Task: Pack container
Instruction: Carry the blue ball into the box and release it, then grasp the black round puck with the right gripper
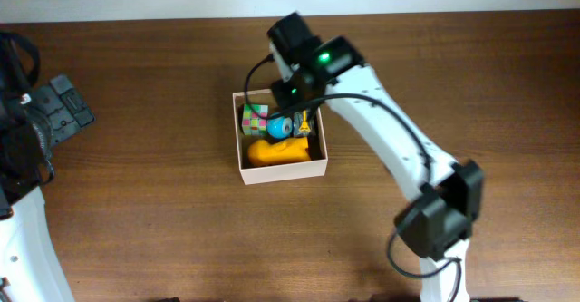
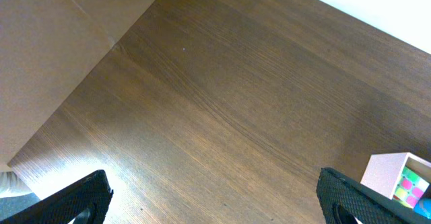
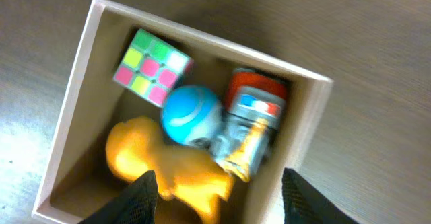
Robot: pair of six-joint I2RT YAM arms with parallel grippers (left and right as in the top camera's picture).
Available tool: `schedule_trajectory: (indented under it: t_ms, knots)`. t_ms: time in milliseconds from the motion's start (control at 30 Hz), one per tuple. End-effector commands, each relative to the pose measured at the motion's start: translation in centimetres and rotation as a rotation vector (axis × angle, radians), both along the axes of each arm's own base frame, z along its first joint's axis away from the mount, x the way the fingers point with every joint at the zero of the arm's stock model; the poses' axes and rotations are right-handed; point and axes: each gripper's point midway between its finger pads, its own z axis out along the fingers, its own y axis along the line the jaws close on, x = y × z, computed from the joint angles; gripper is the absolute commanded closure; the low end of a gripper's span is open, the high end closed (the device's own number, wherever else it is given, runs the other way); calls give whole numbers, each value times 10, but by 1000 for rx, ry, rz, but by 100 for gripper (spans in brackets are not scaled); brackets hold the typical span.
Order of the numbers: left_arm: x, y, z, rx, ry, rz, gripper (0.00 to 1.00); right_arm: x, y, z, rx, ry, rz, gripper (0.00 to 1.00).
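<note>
The container (image 1: 281, 170) sits on the table (image 1: 136, 202) near its middle, somewhat closer to the far edge than the near one. Inside it, a puzzle cube (image 1: 255, 119) fills the far left corner, with a ball (image 1: 279, 126) just to its right, touching a can (image 3: 254, 99) by the right wall. A soft toy (image 1: 281, 151) lies along the near wall, under the ball. The right gripper (image 3: 219, 197) hangs above the container's far right part; the left gripper (image 2: 212, 204) is by the left edge, well apart.
</note>
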Motion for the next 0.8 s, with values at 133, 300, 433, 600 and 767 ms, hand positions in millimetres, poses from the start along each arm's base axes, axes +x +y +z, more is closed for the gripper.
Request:
schedule_trajectory:
  t_ms: [133, 300, 433, 600, 767]
  knots:
    - [-5, 3, 5, 17, -12, 15, 1, -7, -120, 111, 34, -138, -334, 33]
    - [-5, 3, 5, 17, -12, 15, 1, -25, -192, 92, -25, 16, -488, 33]
    - [-5, 3, 5, 17, -12, 15, 1, -33, -233, 52, -59, 148, -587, 33]
    - [-5, 3, 5, 17, -12, 15, 1, -38, -263, -13, -97, 263, -653, 32]
    - [-5, 3, 5, 17, -12, 15, 1, -50, -259, -80, -52, 370, -629, 28]
